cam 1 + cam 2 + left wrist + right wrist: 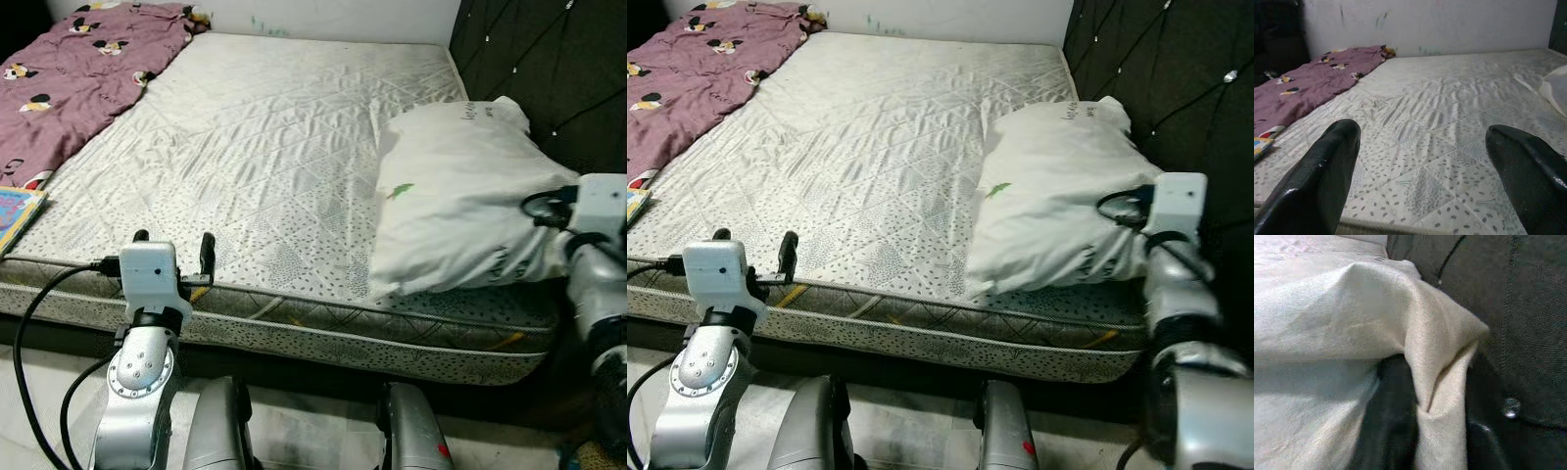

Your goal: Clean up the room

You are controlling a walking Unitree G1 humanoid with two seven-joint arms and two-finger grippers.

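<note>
1. At your far left, a maroon blanket (83,69) lies bunched on the mattress (265,137), with a colourful book (15,213) at the near edge.
2. Your left gripper (174,253) hovers at the mattress edge, fingers spread wide, holding nothing.
3. Your right gripper (1420,431) pinches a corner of the white pillow (456,196) (beside the dark headboard (549,69)).

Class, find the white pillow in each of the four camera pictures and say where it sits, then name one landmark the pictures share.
Left eye view: white pillow at right, against the dark headboard.
Right eye view: pillow right of centre, beside the headboard.
Left wrist view: just its edge, at the far right of the picture.
Right wrist view: its fabric close up, a corner pinched by the right gripper.
Shared landmark: the quilted mattress.
</note>
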